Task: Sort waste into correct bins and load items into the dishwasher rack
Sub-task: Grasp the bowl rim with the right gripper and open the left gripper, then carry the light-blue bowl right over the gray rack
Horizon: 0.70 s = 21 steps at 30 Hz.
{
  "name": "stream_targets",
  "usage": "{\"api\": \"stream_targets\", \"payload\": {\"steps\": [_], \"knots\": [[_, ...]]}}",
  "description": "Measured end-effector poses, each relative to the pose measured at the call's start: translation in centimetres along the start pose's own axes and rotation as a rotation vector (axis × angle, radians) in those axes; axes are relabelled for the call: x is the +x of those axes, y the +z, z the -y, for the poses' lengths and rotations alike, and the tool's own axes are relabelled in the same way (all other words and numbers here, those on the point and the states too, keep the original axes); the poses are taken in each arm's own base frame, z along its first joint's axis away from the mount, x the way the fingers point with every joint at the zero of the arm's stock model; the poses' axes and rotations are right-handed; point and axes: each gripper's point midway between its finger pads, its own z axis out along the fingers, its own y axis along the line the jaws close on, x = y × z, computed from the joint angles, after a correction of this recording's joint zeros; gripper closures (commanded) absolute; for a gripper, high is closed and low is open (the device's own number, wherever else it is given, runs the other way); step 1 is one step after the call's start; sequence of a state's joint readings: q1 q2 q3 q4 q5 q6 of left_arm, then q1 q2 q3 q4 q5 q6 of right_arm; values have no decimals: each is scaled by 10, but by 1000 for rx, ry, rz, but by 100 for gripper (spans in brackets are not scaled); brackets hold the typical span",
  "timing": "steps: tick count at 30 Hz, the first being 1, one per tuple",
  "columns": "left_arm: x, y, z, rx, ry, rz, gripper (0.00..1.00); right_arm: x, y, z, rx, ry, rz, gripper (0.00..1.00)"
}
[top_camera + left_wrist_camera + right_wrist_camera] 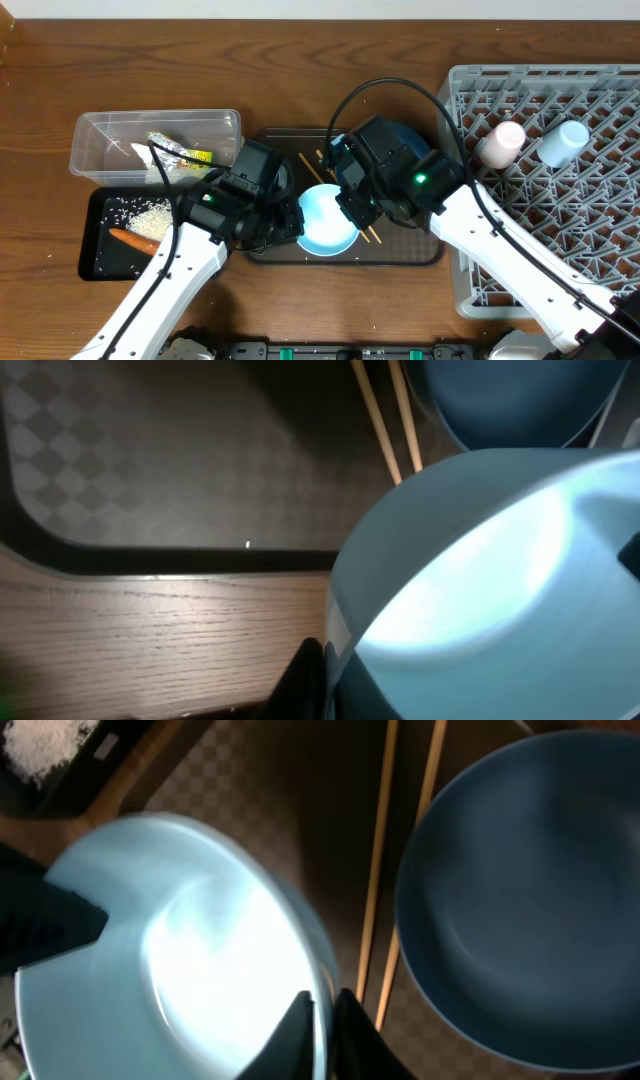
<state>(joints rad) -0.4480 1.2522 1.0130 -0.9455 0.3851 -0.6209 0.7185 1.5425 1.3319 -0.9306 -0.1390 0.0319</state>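
Observation:
The light blue bowl (325, 222) is over the dark brown serving tray (420, 255), held by its rim from both sides. My left gripper (291, 222) is shut on its left rim (325, 680). My right gripper (350, 210) is shut on its right rim (322, 1020). The bowl fills part of the left wrist view (480, 580) and the right wrist view (200, 950). The blue plate (520, 900) and two chopsticks (375, 870) lie on the tray beside it. The carrot (135, 240) and rice (140, 212) lie in the black tray (95, 262). The wrapper (180, 152) is in the clear tub (100, 125).
The grey dishwasher rack (540, 200) fills the right side, with the pinkish-white cup (500, 143) and the light blue cup (563, 142) on it. The plate (408, 133) is mostly hidden under my right arm. Bare wooden table lies at the back.

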Motion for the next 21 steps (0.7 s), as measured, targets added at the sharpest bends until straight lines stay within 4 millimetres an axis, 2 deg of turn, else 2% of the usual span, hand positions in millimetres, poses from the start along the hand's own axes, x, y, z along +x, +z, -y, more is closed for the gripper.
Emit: {"api": "stream_targets", "payload": {"steps": [2, 3, 4, 9, 13, 17, 21], "knots": [[0, 0, 1, 5, 0, -1, 49, -1, 0, 1, 5, 1, 3, 99], [0, 0, 2, 8, -1, 1, 40, -1, 0, 2, 14, 2, 5, 99], [-1, 0, 2, 11, -3, 2, 37, -1, 0, 3, 17, 2, 5, 99], [-5, -3, 12, 58, 5, 10, 32, -2, -1, 16, 93, 7, 8, 99], [-16, -21, 18, 88, 6, 39, 30, -2, -4, 36, 207, 42, 14, 99], [-37, -51, 27, 134, 21, 132, 26, -1, -12, 69, 359, 84, 22, 99], [-47, -76, 28, 170, 29, 218, 20, 6, -30, 114, 562, 134, 10, 99]]}}
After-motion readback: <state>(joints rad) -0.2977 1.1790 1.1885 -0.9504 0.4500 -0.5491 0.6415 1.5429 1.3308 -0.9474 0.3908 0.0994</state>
